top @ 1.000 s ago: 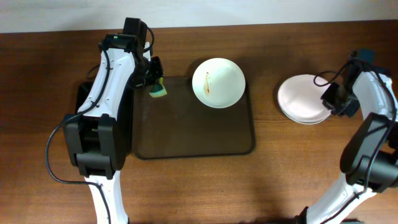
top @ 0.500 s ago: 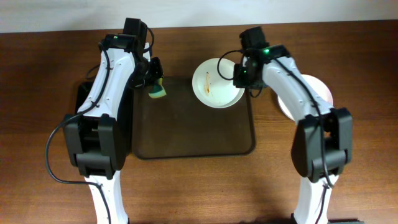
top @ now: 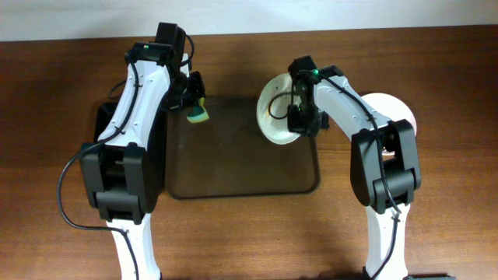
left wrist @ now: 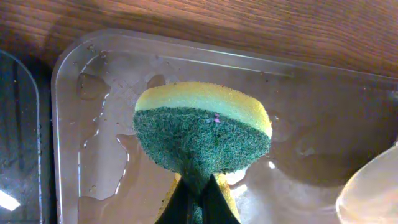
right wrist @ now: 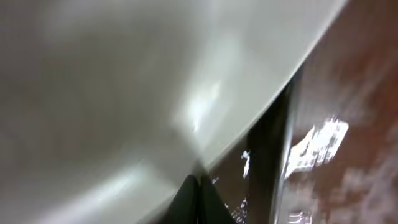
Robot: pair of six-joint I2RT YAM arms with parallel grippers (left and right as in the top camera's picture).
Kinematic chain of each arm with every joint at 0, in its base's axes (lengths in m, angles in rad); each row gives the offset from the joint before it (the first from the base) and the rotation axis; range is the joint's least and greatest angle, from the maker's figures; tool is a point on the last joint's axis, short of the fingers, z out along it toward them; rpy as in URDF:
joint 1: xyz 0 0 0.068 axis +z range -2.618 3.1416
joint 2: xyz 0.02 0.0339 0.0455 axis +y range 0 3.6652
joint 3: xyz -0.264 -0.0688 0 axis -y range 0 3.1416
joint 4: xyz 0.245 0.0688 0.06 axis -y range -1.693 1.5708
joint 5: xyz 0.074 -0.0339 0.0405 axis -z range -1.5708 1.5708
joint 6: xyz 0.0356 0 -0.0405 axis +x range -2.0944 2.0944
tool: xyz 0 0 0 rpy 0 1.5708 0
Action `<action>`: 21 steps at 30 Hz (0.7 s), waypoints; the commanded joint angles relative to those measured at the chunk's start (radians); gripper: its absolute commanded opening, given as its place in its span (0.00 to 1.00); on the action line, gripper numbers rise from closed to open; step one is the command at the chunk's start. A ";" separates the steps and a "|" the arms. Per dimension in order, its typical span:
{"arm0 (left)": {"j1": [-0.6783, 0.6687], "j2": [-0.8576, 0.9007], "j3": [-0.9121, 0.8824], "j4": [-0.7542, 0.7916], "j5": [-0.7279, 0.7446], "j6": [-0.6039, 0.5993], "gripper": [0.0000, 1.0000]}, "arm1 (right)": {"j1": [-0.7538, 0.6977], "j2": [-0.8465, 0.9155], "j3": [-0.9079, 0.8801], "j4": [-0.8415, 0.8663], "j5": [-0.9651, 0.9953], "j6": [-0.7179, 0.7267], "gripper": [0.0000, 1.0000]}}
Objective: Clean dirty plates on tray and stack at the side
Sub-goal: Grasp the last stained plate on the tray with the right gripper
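Note:
A white plate (top: 274, 109) with orange-brown smears stands tilted on its edge at the far right corner of the dark brown tray (top: 241, 163). My right gripper (top: 299, 118) is shut on its rim. In the right wrist view the plate (right wrist: 124, 81) fills most of the frame, with the fingertips (right wrist: 199, 194) pinched on its edge. My left gripper (top: 191, 99) is shut on a yellow and green sponge (top: 200, 114) above the tray's far left corner. The left wrist view shows the sponge (left wrist: 202, 127) over the wet tray (left wrist: 311, 112). Two clean plates (top: 397, 109) are stacked to the right of the tray.
A black bin (top: 158, 148) sits against the tray's left side, partly under my left arm; it also shows in the left wrist view (left wrist: 18, 124). Wooden table (top: 249, 233) surrounds the tray. My right arm crosses over the stacked plates.
My right arm has swung left from the stacked plates to the tray, taken hold of the smeared plate's rim and tipped it up. My left arm and the sponge have not moved.

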 commanded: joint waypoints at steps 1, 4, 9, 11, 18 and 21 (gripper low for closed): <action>-0.003 -0.003 0.003 -0.001 -0.007 -0.006 0.01 | 0.031 0.012 -0.001 -0.065 -0.087 0.003 0.04; -0.003 -0.003 0.003 -0.001 -0.007 -0.006 0.01 | 0.071 -0.050 0.002 -0.106 -0.082 -0.007 0.04; -0.003 -0.003 0.003 0.003 -0.007 -0.006 0.01 | 0.055 -0.118 0.035 0.068 0.125 0.091 0.36; -0.003 -0.003 0.003 0.003 -0.007 -0.006 0.01 | 0.050 -0.087 0.034 0.161 0.125 0.091 0.48; -0.004 -0.003 0.003 0.002 -0.007 -0.006 0.01 | 0.006 0.043 0.034 0.218 0.097 0.109 0.25; -0.004 -0.003 0.003 0.002 -0.007 -0.006 0.01 | 0.011 0.043 0.039 0.179 0.089 0.109 0.04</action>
